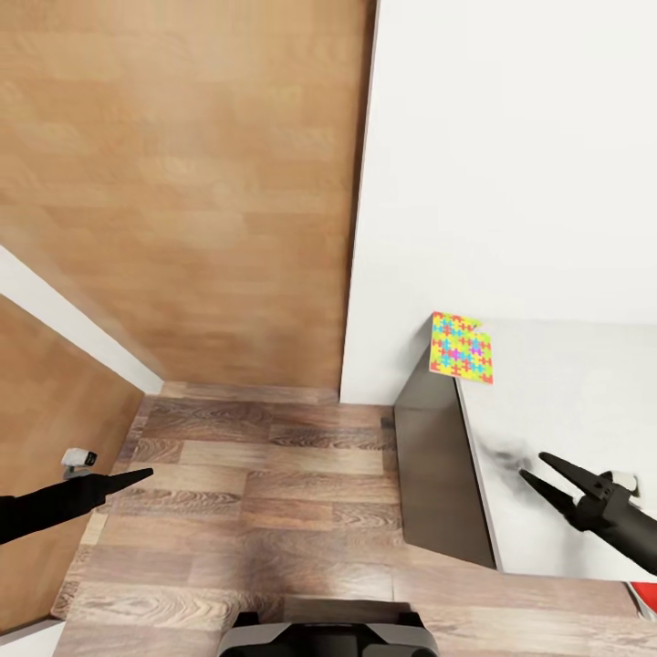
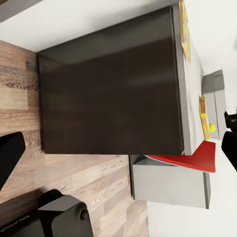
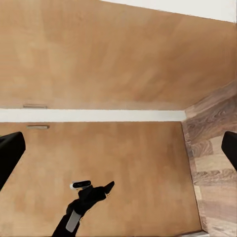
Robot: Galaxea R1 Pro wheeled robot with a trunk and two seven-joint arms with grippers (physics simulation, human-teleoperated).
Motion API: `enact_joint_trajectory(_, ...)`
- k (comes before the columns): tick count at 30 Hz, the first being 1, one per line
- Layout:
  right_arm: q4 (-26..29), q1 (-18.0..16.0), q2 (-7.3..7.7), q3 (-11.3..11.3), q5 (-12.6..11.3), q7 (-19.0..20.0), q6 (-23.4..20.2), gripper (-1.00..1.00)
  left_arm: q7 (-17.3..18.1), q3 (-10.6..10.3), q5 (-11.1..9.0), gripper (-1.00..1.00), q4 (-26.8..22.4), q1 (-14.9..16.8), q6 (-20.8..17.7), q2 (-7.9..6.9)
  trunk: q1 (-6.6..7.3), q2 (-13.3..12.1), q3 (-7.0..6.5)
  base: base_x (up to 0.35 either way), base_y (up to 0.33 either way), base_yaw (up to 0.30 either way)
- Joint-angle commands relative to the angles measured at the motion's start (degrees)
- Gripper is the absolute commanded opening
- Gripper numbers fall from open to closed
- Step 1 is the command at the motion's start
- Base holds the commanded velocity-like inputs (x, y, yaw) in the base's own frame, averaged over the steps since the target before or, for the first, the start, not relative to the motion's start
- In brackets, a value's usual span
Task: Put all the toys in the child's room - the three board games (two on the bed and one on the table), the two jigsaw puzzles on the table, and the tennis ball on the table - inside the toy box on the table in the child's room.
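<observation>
A wood-plank floor [image 1: 274, 493] is running up to a tall wooden door panel [image 1: 182, 182] and a white wall [image 1: 511, 155], with the white-topped table [image 1: 566, 429] and its dark end panel [image 1: 438, 474] standing at the right of the head view. The robot is facing this corner with both arms raised and nothing in either one.

One jigsaw puzzle [image 1: 461, 348], brightly patterned, is lying flat at the table's far corner, near the wall. In the left wrist view the tennis ball [image 2: 212, 127] is sitting further along the tabletop beside a yellow flat box [image 2: 202, 116], probably another of the toys, with a grey box [image 2: 213, 84] near them that may be the toy box, though this cannot be confirmed. A red object [image 2: 197, 157] is resting at the table's near end.

The right gripper [image 1: 540, 474] is hovering over the tabletop, fingers spread in a narrow V and touching nothing. The left gripper [image 1: 137, 476] is hanging over the floor near the door; whether its fingers are spread or pressed together cannot be told.

The main risk appears to be the reach: the puzzle lies well apart from the right gripper, flat on the surface, so the fingers could skid over it or push it toward the edge. The base is also standing close to the end panel and could bump it while turning.
</observation>
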State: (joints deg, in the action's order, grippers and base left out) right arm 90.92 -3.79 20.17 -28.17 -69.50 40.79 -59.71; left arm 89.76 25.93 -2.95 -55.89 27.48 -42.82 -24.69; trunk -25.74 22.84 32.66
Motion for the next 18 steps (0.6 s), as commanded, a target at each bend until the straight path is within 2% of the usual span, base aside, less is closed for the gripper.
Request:
enact_joint_trajectory(1, 0.0, 1.0, -0.64, -0.8, 0.2, 1.0, -0.3, 1.0, 0.2, 0.0, 0.1, 1.0, 0.0, 0.0, -0.6, 0.0, -0.04, 0.1, -0.03, 0.0, 0.0, 0.0)
enact_joint_trajectory(6, 0.0, 4.1, -3.22, -3.7, 0.4, 3.8, -0.3, 1.0, 0.2, -0.1, 0.0, 1.0, 0.0, 0.0, -0.6, 0.0, -0.04, 0.1, -0.5, 0.0, 0.0, 0.0)
enact_joint_trajectory(9, 0.0, 5.1, -4.76, -5.1, 0.4, 6.0, 1.4, 1.0, 0.2, -0.2, 0.0, 1.0, 0.0, 0.0, -0.6, 0.04, -0.04, 0.1, -0.69, 0.0, 0.0, 0.0)
enact_joint_trajectory(18, 0.0, 6.4, -5.82, -6.0, 1.6, 12.0, 5.4, 1.0, 0.2, -0.2, -0.1, 1.0, 0.0, 0.0, -0.7, 0.14, -0.04, 0.1, -0.84, 0.0, 0.0, 0.0)
